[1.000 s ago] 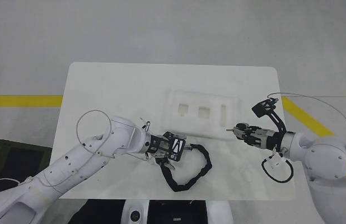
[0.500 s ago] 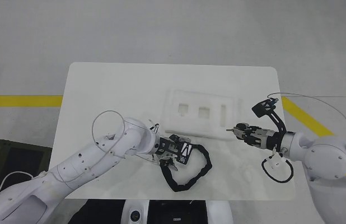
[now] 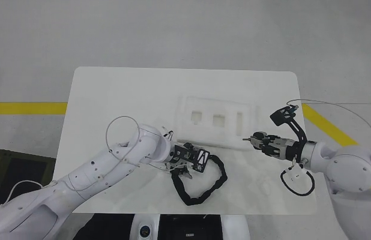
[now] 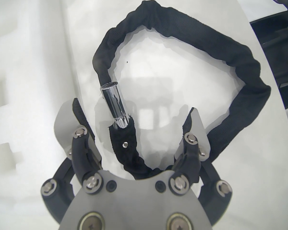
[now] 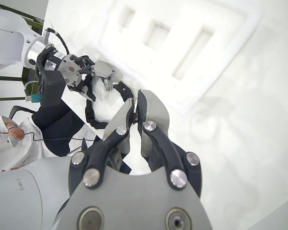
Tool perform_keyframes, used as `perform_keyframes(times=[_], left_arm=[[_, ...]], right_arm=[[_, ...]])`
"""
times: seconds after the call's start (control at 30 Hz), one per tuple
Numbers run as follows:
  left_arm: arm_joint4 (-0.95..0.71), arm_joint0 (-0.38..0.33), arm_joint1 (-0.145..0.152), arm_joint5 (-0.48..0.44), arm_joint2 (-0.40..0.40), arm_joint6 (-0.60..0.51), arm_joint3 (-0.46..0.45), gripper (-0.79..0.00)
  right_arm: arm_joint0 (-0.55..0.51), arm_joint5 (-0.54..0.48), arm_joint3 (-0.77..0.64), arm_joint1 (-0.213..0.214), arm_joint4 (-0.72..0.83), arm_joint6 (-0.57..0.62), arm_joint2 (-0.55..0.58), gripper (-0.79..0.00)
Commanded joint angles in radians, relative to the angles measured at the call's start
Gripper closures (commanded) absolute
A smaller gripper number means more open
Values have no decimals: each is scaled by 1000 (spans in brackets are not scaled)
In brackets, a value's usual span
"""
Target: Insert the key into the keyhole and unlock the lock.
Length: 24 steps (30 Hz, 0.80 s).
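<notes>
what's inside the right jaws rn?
A thin metal piece, likely the key, pinched in the right gripper, jaws shut on it. The jaws cover most of it, so its shape can't be seen.

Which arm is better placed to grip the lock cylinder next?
Left, probably: the left gripper, open, straddles the lock cylinder; the right gripper is shut on the key, well apart.

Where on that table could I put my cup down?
Bare: the far strip of the table beyond the foam tray, and the far left corner beside it. Crowded: the near middle, where the left fingers stand open around the chain lock, and the tray's right end, by the right fingers.
</notes>
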Motion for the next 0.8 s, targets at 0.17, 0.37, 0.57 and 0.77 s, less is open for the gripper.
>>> perform_keyframes(times=[0.17,0.37,0.57,0.77], left_arm=[[-18,6,-10,12,-10,-38,10,-542],[-29,13,-16,24,-21,-74,5,-502],[-40,21,-19,33,-36,-104,3,-376],[-58,28,-24,46,-50,-126,10,-366]], right_arm=[[0,0,0,0,0,0,0,0],[0,0,0,0,0,0,0,0],[0,0,0,0,0,0,0,0],[0,0,0,0,0,0,0,0]])
